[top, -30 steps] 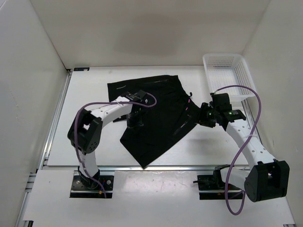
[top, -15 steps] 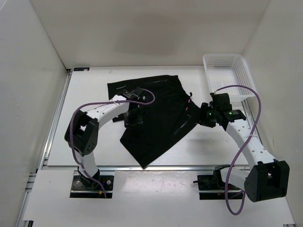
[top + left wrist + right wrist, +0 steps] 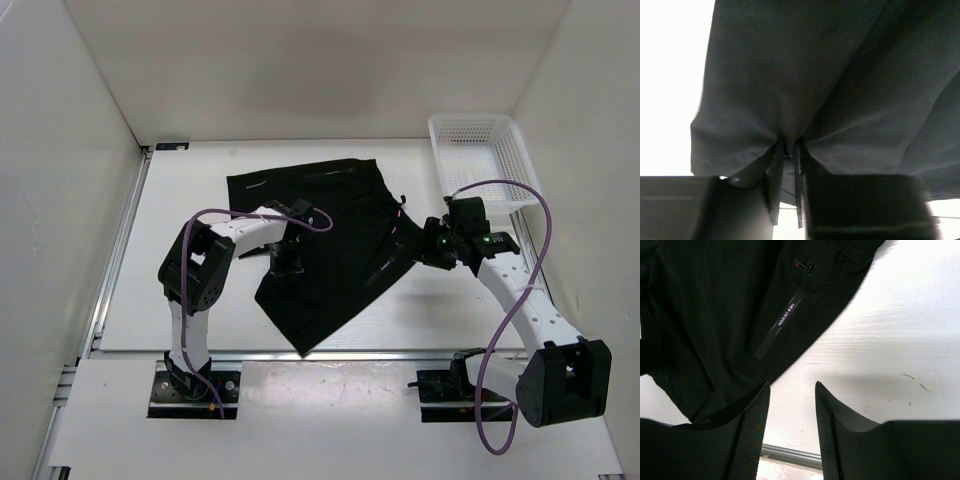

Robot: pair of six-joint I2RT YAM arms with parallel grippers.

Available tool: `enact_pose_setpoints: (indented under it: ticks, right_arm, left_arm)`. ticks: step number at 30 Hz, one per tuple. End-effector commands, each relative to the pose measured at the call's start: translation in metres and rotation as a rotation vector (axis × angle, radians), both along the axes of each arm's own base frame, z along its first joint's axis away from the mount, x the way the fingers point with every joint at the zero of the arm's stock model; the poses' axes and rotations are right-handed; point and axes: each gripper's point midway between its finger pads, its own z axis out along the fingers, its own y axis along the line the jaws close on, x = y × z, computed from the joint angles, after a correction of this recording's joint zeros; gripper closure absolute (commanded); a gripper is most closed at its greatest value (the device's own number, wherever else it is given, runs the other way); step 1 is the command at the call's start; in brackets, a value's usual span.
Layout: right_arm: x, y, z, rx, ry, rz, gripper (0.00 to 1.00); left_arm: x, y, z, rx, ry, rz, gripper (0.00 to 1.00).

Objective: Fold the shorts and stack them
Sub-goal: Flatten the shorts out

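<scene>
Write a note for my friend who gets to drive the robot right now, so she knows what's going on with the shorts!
Left gripper: shut, pinching a bunch of the shorts near their left side.
Right gripper: open, holding nothing, over the table at the shorts' right edge.
Shorts: spread out in the middle of the table. The white basket stands at the far right.
Done: only the left grip. No tidy fold shows yet.
Left: fold the shorts and stack them.
</scene>
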Motion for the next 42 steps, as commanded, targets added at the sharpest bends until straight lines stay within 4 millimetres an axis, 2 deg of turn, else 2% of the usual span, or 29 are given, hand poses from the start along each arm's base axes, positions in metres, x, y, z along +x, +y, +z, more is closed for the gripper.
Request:
enact_pose_setpoints:
  ticks: [1,4,10,11,12,13,14,15,23,26,27,30,32,34,36,37,38,39,40,42]
  right_arm:
    - [0.007,-0.002,0.017,-0.011,-0.047,0.004,0.53]
    - [0.007,-0.002,0.015,-0.013,-0.038,0.004,0.53]
    - [0.009,-0.002,0.016,-0.013,-0.038,0.004,0.53]
    - [0.009,-0.002,0.016,-0.013,-0.038,0.004,0.53]
    - [0.009,-0.002,0.016,-0.013,-0.038,0.004,0.53]
    - [0.009,-0.002,0.016,-0.013,-0.038,0.004,0.53]
    - [0.009,-0.002,0.016,-0.013,-0.038,0.004,0.53]
    - [0.009,-0.002,0.016,-0.013,-0.038,0.004,0.53]
    - [0.009,-0.002,0.015,-0.018,-0.041,0.011,0.53]
    - [0.009,-0.002,0.015,-0.018,-0.041,0.011,0.53]
    - [0.009,-0.002,0.015,-0.018,-0.041,0.011,0.53]
    - [0.009,-0.002,0.018,-0.018,-0.041,0.011,0.53]
    - [0.009,-0.002,0.018,-0.018,-0.041,0.011,0.53]
    - [0.009,-0.002,0.018,-0.018,-0.041,0.011,0.53]
    - [0.009,-0.002,0.018,-0.018,-0.041,0.011,0.53]
    - [0.007,-0.003,0.014,-0.019,-0.032,0.011,0.53]
    - [0.007,-0.003,0.017,-0.018,-0.04,0.011,0.53]
    - [0.007,-0.003,0.017,-0.018,-0.041,0.011,0.53]
    - [0.007,-0.003,0.019,-0.016,-0.049,0.011,0.53]
    - [0.005,-0.003,0.018,-0.018,-0.041,0.011,0.52]
  left_arm:
    - [0.008,0.002,0.0,0.013,-0.043,-0.004,0.83]
    - [0.004,0.004,0.015,0.007,-0.051,0.007,0.9]
    - [0.01,0.003,0.05,-0.017,-0.115,0.019,0.9]
    - [0.009,0.002,0.053,-0.024,-0.108,0.008,0.85]
    - [0.009,0.002,0.053,-0.024,-0.108,0.008,0.78]
    - [0.011,-0.001,0.056,-0.036,-0.11,-0.002,0.78]
    - [0.011,-0.001,0.056,-0.036,-0.11,-0.002,0.79]
    - [0.011,-0.001,0.056,-0.036,-0.11,-0.002,0.89]
    - [0.014,-0.001,0.055,-0.027,-0.116,-0.001,0.89]
    - [0.021,0.015,0.066,0.019,-0.148,0.022,0.89]
    - [0.024,0.024,0.074,0.038,-0.175,0.037,0.89]
    - [0.036,0.056,0.081,0.066,-0.185,0.114,0.89]
    - [0.05,0.08,0.081,0.071,-0.19,0.176,0.89]
    - [0.056,0.095,0.073,0.068,-0.162,0.207,0.89]
    - [0.078,0.113,0.071,0.051,-0.166,0.262,0.89]
    - [0.082,0.117,0.057,0.048,-0.122,0.285,0.85]
    - [0.085,0.124,0.053,0.056,-0.106,0.306,0.78]
    - [0.09,0.134,0.052,0.052,-0.093,0.341,0.68]
    - [0.09,0.139,0.049,0.057,-0.083,0.353,0.65]
    - [0.096,0.148,0.057,0.048,-0.109,0.384,0.54]
